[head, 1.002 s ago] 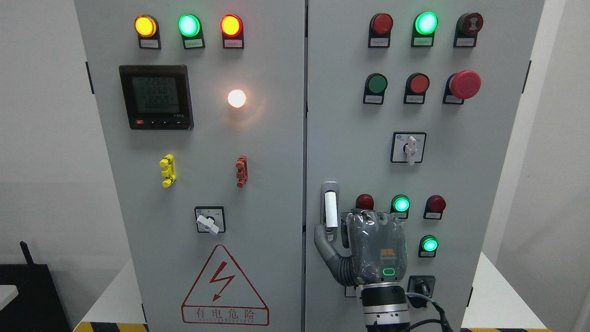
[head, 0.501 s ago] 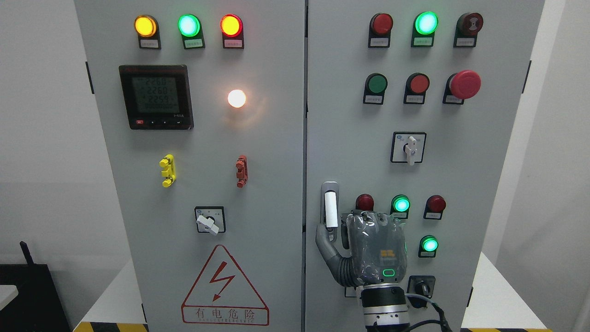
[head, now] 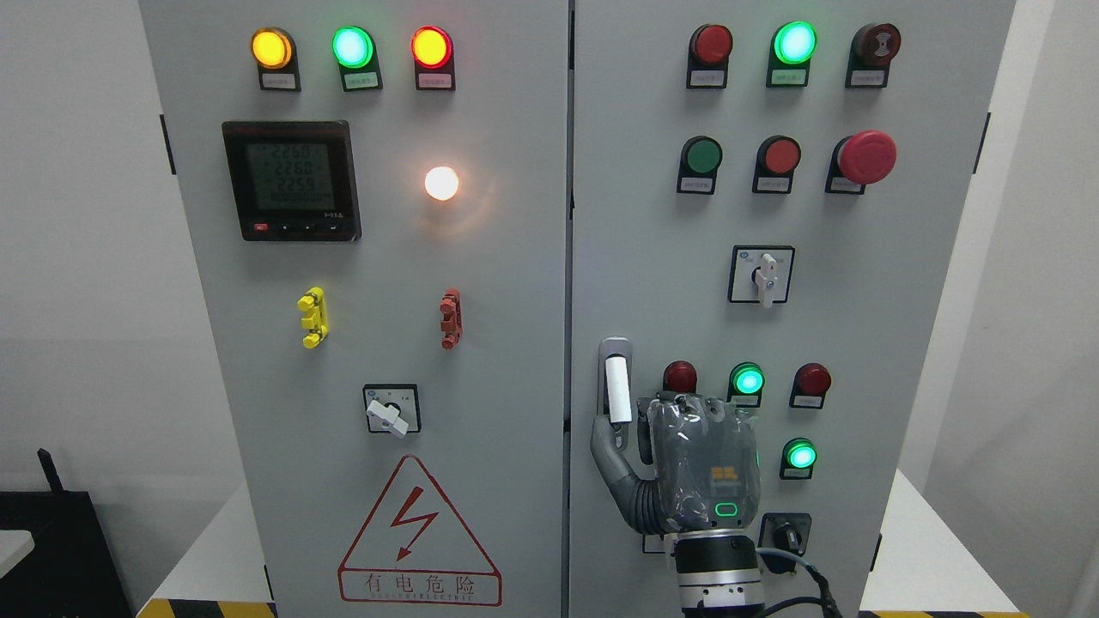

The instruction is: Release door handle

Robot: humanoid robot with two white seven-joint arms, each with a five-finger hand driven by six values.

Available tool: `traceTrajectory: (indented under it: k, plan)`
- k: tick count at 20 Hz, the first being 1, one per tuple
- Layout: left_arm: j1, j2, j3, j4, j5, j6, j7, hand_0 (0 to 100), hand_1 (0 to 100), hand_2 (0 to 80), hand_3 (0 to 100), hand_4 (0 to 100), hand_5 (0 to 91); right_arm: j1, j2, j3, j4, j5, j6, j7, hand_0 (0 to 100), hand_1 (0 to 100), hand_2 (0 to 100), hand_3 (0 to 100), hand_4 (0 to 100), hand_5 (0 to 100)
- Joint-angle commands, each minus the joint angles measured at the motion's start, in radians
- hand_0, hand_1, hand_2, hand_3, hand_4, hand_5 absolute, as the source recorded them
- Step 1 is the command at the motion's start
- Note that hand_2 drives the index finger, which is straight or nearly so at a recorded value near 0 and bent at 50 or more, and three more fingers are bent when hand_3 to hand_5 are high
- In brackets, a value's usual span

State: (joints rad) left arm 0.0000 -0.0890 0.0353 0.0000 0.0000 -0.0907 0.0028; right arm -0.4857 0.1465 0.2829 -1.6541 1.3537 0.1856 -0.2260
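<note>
Grey cabinet (head: 481,283) against white wall; my right robot hand (head: 687,468) at 5 o'clock, thumb beside door handle (head: 616,390), grip unclear, barely shifted since.

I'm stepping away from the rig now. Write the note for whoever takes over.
Right hand: raised against the right cabinet door, thumb at the bottom end of the white door handle. The pictures do not show whether the fingers grip.
Left hand: not in view.
Both doors look shut.
Done: nothing certain; the hand is not yet clear of the handle.
Left: draw the hand away from the handle.
</note>
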Motion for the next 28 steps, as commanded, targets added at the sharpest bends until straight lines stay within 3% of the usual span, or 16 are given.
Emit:
traceTrajectory:
  k: [1, 21, 24, 28]
  plan:
    - [-0.015, 0.000, 0.000, 0.025, -0.029, 0.000, 0.000, 12, 39, 0.0, 0, 0, 0.0, 0.009, 0.001, -0.005, -0.001, -0.002, 0.000, -0.001, 56, 38, 100, 100, 100, 97]
    - [-0.015, 0.000, 0.000, 0.023, -0.028, 0.000, 0.002, 12, 39, 0.0, 0, 0, 0.0, 0.007, 0.001, -0.017, -0.006, -0.011, 0.000, -0.006, 59, 37, 100, 100, 100, 97]
    - [-0.015, 0.000, 0.000, 0.023, -0.029, 0.000, 0.000, 12, 39, 0.0, 0, 0, 0.0, 0.007, 0.001, -0.019, -0.009, -0.011, 0.000, -0.033, 60, 36, 100, 100, 100, 97]
    - [-0.015, 0.000, 0.000, 0.025, -0.028, 0.000, 0.000, 12, 39, 0.0, 0, 0, 0.0, 0.009, 0.001, -0.021, -0.009, -0.011, 0.002, -0.041, 61, 35, 100, 100, 100, 97]
